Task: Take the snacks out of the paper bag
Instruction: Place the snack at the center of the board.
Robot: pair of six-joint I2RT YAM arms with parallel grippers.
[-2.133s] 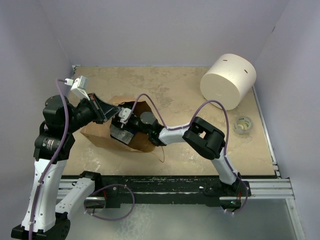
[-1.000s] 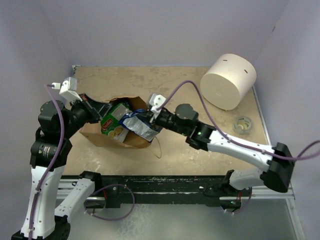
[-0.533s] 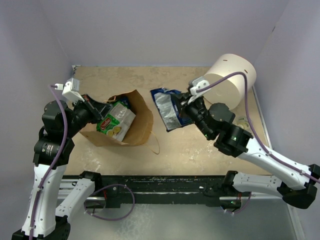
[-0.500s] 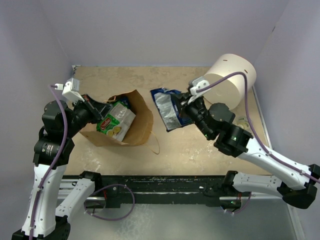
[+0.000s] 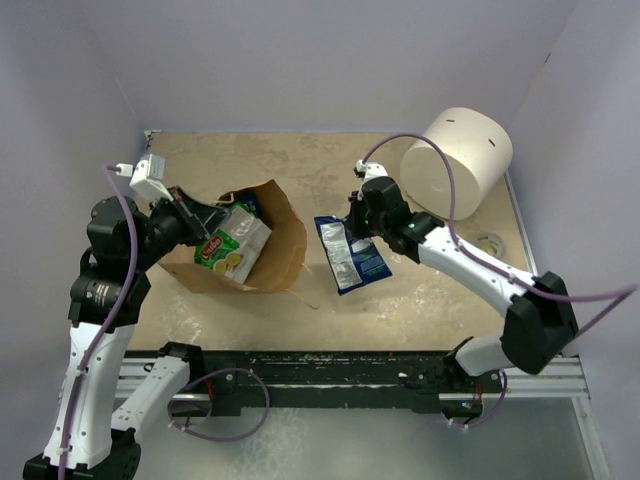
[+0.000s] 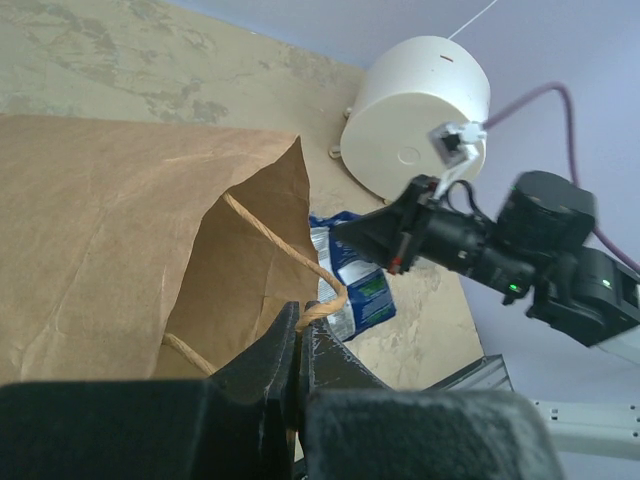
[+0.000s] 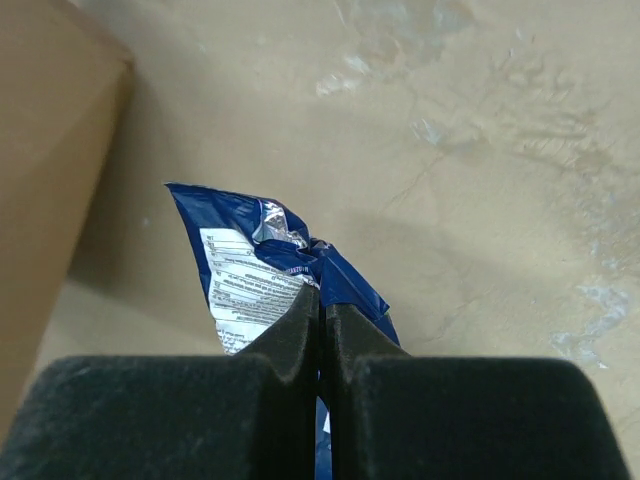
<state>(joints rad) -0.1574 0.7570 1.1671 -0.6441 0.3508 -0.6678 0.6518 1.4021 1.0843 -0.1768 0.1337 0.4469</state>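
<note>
The right jaws were clenched on the top edge of the blue packet (image 5: 352,258). It hung just below them, its lower end at or close to the tabletop (image 5: 300,170), outside the bag (image 5: 285,240). It looked light, thin and crinkly. That slick foil could slide out of a flat pinch, so the crimped edge seemed the place to take it, not the puffed middle. The left jaws were clamped on the bag's handle (image 6: 285,241), and that soft paper would buckle easily. A green packet (image 5: 232,248) lay in the mouth just ahead of them, likely just as light.
</note>
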